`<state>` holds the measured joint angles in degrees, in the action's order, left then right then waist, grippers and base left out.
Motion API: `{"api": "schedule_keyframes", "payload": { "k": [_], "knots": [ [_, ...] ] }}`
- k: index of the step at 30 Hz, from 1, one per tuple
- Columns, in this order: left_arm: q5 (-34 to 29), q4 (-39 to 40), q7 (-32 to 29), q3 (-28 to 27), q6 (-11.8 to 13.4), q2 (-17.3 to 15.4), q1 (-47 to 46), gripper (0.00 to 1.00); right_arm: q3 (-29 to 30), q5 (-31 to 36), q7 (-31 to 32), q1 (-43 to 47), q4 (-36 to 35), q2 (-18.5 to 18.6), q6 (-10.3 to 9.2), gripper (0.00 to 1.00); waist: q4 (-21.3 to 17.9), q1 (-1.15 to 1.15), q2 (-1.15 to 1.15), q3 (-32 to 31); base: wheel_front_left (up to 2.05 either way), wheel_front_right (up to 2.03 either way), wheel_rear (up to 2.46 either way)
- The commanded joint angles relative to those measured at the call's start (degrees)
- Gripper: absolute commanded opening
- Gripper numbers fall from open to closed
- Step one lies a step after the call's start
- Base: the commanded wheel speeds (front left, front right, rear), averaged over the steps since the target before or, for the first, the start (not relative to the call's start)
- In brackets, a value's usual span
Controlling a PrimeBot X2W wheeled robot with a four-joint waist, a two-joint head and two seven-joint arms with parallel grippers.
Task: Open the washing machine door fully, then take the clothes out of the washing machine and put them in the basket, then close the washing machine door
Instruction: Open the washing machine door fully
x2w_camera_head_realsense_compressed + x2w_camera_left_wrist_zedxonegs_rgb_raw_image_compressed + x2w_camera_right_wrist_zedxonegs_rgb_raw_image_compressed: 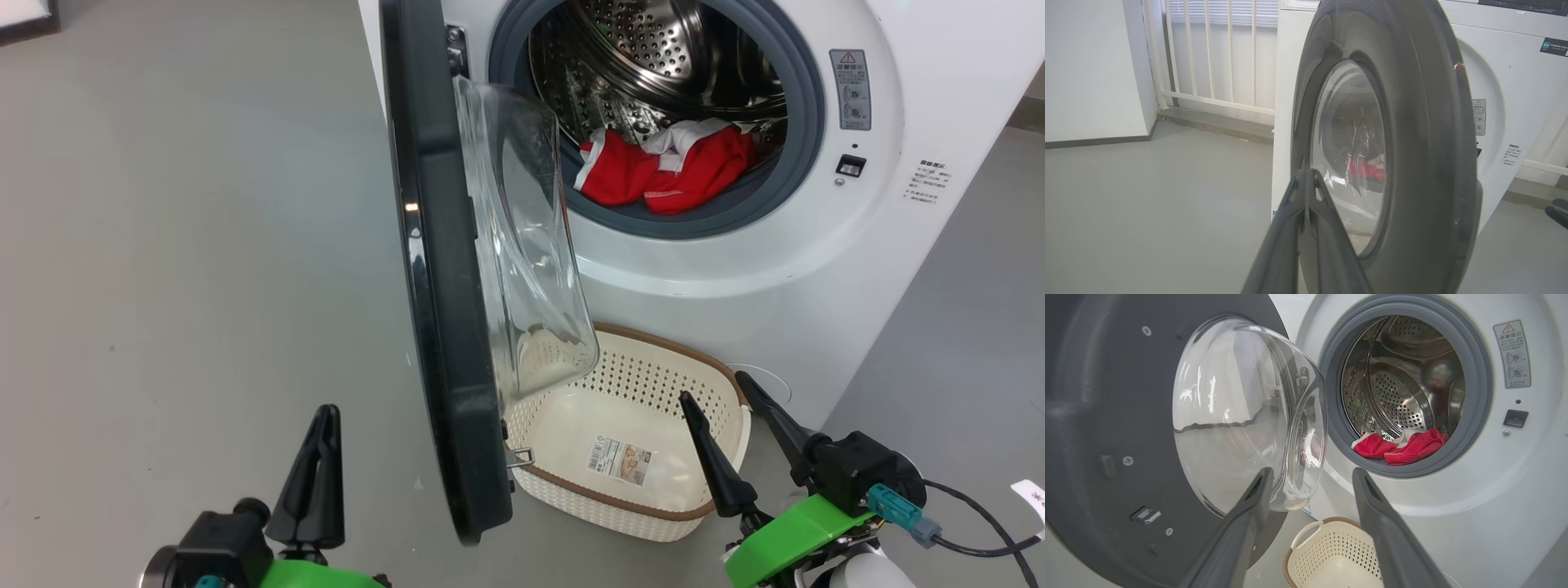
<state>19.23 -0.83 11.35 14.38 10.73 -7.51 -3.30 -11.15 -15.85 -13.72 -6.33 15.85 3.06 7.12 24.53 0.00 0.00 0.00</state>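
Head view sets the left gripper (326, 415) low at the left, its two dark fingers (314, 482) pressed together on nothing, near but apart from the washing machine door (441, 286), which stands swung out edge-on with its glass bowl (522, 245) hanging over the left end of the basket (629, 384). The right gripper (712, 390) gapes wide and empty over the basket's right rim, and the basket sits on the grey floor (163, 245) just in front of the washing machine (939, 245). Red and white clothes (694, 167) lie heaped at the front lip of the steel drum (653, 49), spilling onto the grey gasket (804, 106).
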Motion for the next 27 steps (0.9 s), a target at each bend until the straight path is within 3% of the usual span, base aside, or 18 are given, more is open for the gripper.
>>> {"api": "schedule_keyframes", "payload": {
  "k": [1, 18, 27],
  "knots": [
    [0.1, 1.5, 0.3, -1.8, 0.5, -0.9, -0.9, 0.0, -1.4, -0.3, -0.9, -1.3, -1.2, -0.2, 0.36, 1.0, 0.0, 0.0, 0.0, 0.0, 0.0, 0.0, 0.0],
    [-4.7, 17.8, 2.9, -0.6, 1.0, -1.9, -4.5, 0.0, -2.3, -0.7, -1.0, -1.6, -0.9, -0.2, 0.36, 1.0, -0.9, 0.0, 0.0, -0.1, 0.0, 0.0, 0.0],
    [-6.2, 22.3, -1.1, 5.6, -1.9, -2.0, -7.2, 0.0, -2.4, -0.8, -0.9, -1.9, -0.9, -0.2, 0.36, 1.0, -1.4, 0.0, 0.0, 0.4, 0.0, 0.0, 0.0]
  ]
}}
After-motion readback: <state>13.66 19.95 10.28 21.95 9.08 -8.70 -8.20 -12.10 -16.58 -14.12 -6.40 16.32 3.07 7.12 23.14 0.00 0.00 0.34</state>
